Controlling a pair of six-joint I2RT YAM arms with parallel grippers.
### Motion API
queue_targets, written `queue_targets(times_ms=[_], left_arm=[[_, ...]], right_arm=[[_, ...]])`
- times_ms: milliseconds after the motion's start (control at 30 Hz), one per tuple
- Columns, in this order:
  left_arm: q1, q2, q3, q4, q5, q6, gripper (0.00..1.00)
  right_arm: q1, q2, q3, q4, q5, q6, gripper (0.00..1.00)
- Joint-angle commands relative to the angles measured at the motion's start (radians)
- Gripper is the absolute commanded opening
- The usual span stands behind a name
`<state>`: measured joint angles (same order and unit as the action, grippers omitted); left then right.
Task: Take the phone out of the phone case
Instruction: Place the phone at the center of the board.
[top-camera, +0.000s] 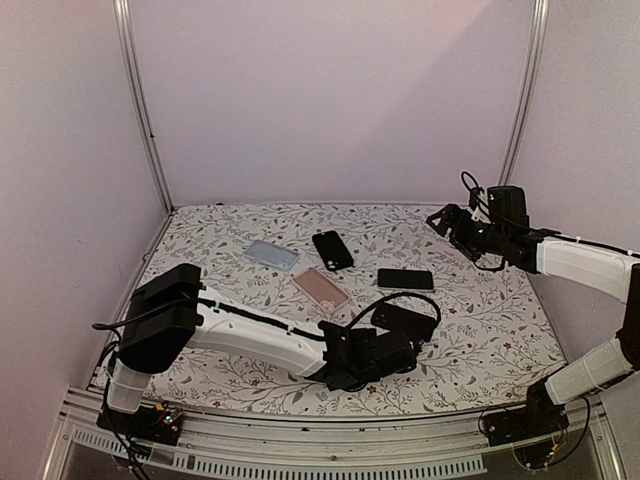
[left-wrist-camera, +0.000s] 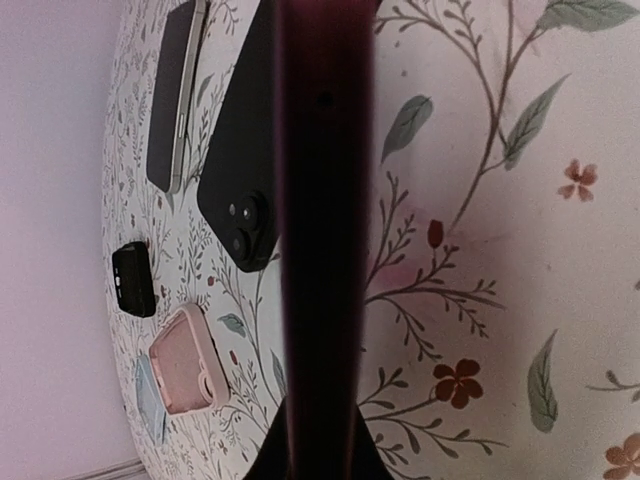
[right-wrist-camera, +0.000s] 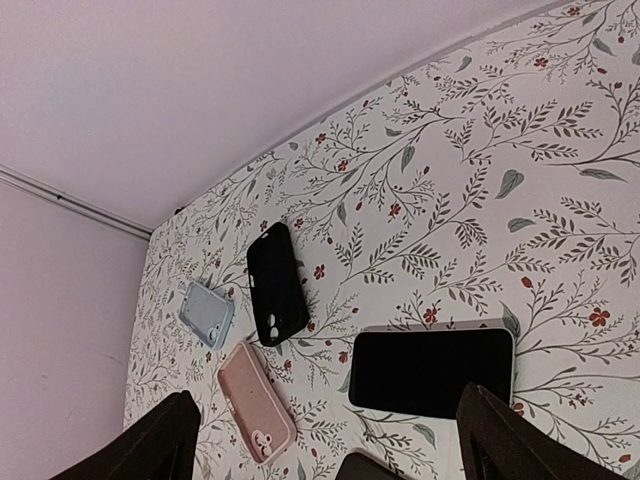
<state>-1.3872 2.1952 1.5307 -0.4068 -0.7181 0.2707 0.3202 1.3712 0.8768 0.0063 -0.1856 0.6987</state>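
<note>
A black phone in its black case (top-camera: 405, 320) lies camera side up on the floral table, also in the left wrist view (left-wrist-camera: 240, 150). My left gripper (top-camera: 408, 347) is low at its near edge. In the left wrist view something close to the camera forms one dark blurred band, covering the phone's edge, with the gripper's fingertips seen only at the bottom, on either side of it. My right gripper (top-camera: 447, 222) hangs open and empty above the far right of the table. Its fingers (right-wrist-camera: 150, 445) frame a bare phone with a black screen (right-wrist-camera: 432, 370).
The bare phone (top-camera: 405, 278) lies just beyond the cased one. An empty black case (top-camera: 332, 250), a pink case (top-camera: 320, 288) and a light blue case (top-camera: 272, 254) lie left of centre. The enclosure's walls stand at the back and both sides.
</note>
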Motion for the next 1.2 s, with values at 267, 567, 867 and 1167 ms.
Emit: queue_targets(times_ms=[267,567,867,1167], left_arm=[[-0.051,-0.033,-0.036,0.100,-0.038,0.102,0.17],[-0.050,-0.057,-0.032,0.055,0.008,0.050,0.21],[-0.048,-0.145,-0.083,0.023,0.127,-0.042,0.25],[-0.046,-0.187,-0.113,-0.007,0.205,-0.098,0.26]], right_arm=[[-0.005,-0.034,-0.043,0.005,-0.005,0.020,0.92],[-0.005,-0.047,-0.058,0.006,-0.005,0.031,0.92],[-0.005,-0.045,-0.053,0.011,-0.015,0.030,0.93],[-0.005,-0.034,-0.058,0.014,-0.029,0.036,0.93]])
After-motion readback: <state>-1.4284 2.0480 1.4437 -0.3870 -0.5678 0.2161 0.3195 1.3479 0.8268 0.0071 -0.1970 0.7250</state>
